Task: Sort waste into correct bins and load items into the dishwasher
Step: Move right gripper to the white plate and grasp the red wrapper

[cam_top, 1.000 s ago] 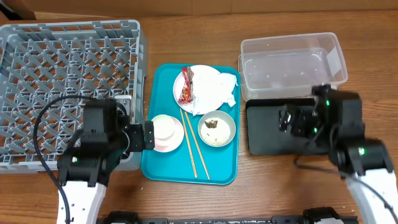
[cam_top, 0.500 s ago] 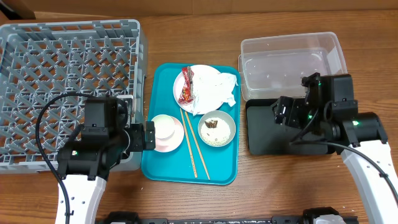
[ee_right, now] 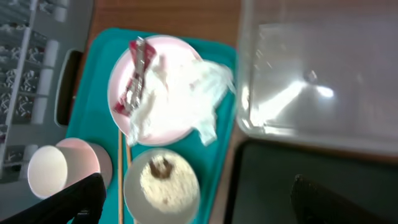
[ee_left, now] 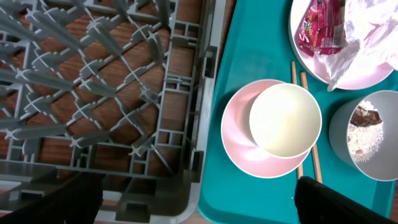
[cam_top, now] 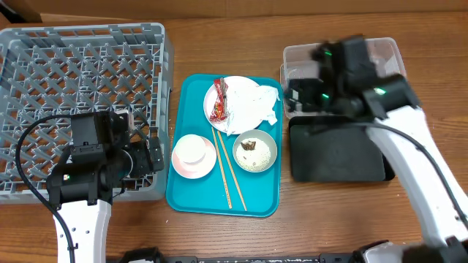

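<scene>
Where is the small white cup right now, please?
In the overhead view, the small white cup sits on the round pink saucer at the teal tray's left edge, between the grey dish rack and the wooden chopsticks.

My left gripper (cam_top: 156,154) hangs spread wide over the right wall of the grey rack (cam_top: 80,73), and that wall stands between me and the teal tray (cam_top: 191,197). Just past it the cup (ee_left: 285,119) sits on the pink saucer (ee_left: 239,140), open from above. The chopsticks (cam_top: 233,175) lie just beside the saucer with the bowl (cam_top: 272,146) close on their far side, leaving a tight gap. My right gripper (cam_top: 291,93), also spread, hovers at the left wall of the clear tub (ee_right: 323,74). The napkin (cam_top: 262,106) spills off the plate (cam_top: 241,82) toward that wall. The black tray (cam_top: 336,157) offers flat, open room.
</scene>
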Motion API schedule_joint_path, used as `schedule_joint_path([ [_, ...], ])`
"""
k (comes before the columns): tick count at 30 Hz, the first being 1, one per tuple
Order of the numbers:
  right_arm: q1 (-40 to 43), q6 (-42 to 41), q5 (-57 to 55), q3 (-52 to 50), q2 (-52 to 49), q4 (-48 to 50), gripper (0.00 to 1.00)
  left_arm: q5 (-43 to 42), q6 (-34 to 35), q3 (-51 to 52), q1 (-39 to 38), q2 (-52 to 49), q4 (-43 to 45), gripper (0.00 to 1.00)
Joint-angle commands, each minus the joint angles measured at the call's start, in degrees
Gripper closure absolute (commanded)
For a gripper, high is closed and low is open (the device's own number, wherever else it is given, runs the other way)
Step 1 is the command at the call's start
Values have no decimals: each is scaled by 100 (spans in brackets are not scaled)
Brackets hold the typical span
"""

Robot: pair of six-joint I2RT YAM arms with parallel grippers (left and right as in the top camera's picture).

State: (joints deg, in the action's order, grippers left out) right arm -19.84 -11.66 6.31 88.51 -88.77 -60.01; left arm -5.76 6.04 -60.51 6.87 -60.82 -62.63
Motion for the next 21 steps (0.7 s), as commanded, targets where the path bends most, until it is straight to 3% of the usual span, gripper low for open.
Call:
schedule_joint_path([
  [1,-476,144,-538,455,-525,476,3,-2,17,-151,28,-26,0,0],
  [13,-1436,72,-542,452,-2326,1823,7,-2,17,-151,26,-26,4,0],
  [21,-1696,-632,-713,452,-3180,2142,13,-4,17,-149,26,-26,-15,0],
])
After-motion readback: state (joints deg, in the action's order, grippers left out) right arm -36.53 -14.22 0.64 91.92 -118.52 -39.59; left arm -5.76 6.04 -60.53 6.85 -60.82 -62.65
